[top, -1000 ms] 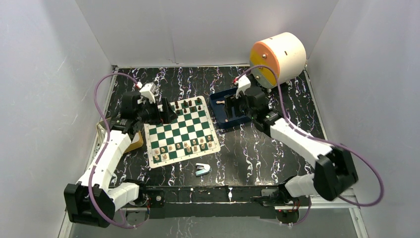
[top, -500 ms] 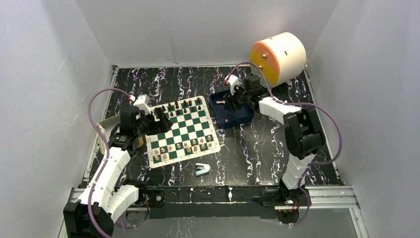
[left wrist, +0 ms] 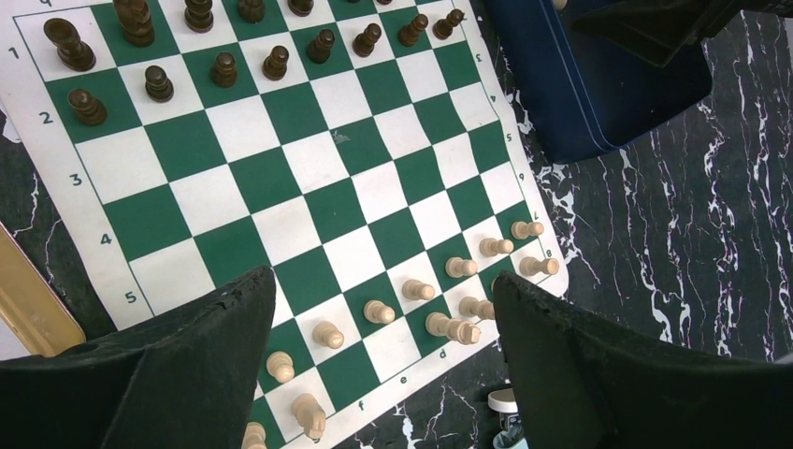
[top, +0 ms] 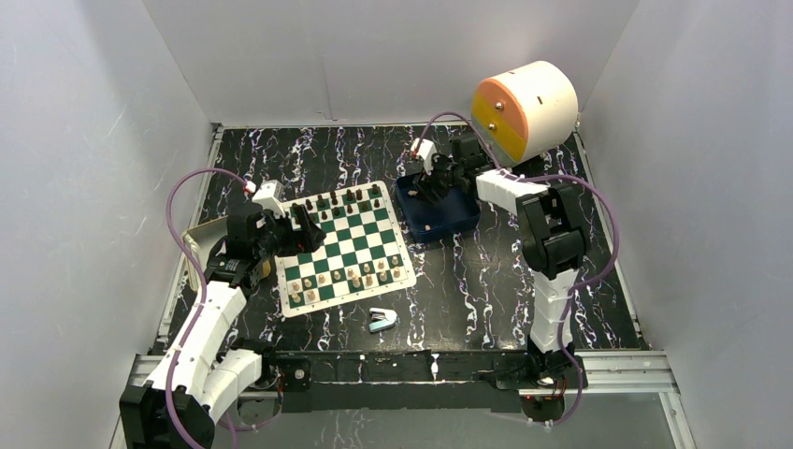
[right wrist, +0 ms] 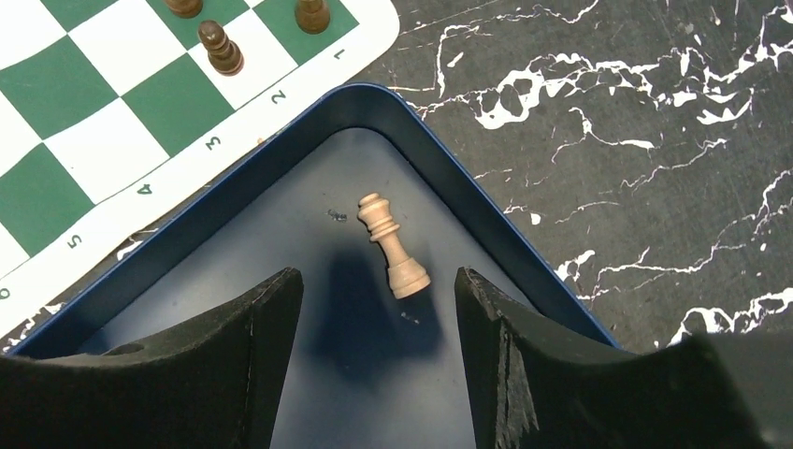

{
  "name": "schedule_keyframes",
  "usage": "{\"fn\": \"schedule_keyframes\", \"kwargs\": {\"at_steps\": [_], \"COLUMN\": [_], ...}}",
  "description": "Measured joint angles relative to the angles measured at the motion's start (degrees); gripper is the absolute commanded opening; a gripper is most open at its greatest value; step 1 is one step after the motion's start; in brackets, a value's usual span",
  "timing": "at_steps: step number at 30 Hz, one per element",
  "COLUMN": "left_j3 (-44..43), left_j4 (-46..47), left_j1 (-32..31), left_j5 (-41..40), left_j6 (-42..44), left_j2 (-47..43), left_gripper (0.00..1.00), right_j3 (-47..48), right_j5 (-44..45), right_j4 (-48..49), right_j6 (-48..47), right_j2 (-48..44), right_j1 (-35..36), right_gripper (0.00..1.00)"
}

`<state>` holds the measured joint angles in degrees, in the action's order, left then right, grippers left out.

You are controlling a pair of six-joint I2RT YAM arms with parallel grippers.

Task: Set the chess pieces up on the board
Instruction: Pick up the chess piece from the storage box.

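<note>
The board (top: 344, 245) is a green and white checkered mat lying left of the table's middle. Dark chess pieces (left wrist: 223, 68) stand in its far rows and light ones (left wrist: 411, 290) in its near rows. My left gripper (top: 304, 223) hovers open above the board's left side, and in the wrist view the left gripper (left wrist: 382, 281) has nothing between its fingers. My right gripper (top: 428, 182) hangs open over the blue tray (top: 449, 220). One light piece (right wrist: 393, 245) lies on its side in a corner of the tray (right wrist: 281, 150), just ahead of the right gripper (right wrist: 376, 275).
A small light-blue stapler-like object (top: 382, 320) lies in front of the board. A large white and orange cylinder (top: 526, 108) stands at the back right. A tan object (top: 201, 248) sits at the left edge beside the left arm. White walls enclose the table.
The right arm has folded up and its gripper has shifted left over the tray's far corner. The left gripper has drawn back a little toward the board's near left.
</note>
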<state>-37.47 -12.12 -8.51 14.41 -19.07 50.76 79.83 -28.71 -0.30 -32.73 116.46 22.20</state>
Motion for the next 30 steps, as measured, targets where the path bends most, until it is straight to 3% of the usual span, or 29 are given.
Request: {"fn": "schedule_keyframes", "kwargs": {"at_steps": [21, 30], "left_j3": [0.04, 0.37], "left_j4": [0.20, 0.98], "left_j1": [0.00, 0.00], "left_j5": [0.44, 1.09], "left_j6": [-0.02, -0.09], "left_j2": [0.02, 0.02], "left_gripper": [0.75, 0.69], "right_j3": [5.92, 7.72], "right_j5": [-2.47, -1.66], "right_j4": [-5.75, -9.53], "right_j6": [-9.86, -14.14], "right_j2": [6.84, 7.65], "right_j1": [0.00, 0.00], "right_gripper": [0.71, 0.44]}}
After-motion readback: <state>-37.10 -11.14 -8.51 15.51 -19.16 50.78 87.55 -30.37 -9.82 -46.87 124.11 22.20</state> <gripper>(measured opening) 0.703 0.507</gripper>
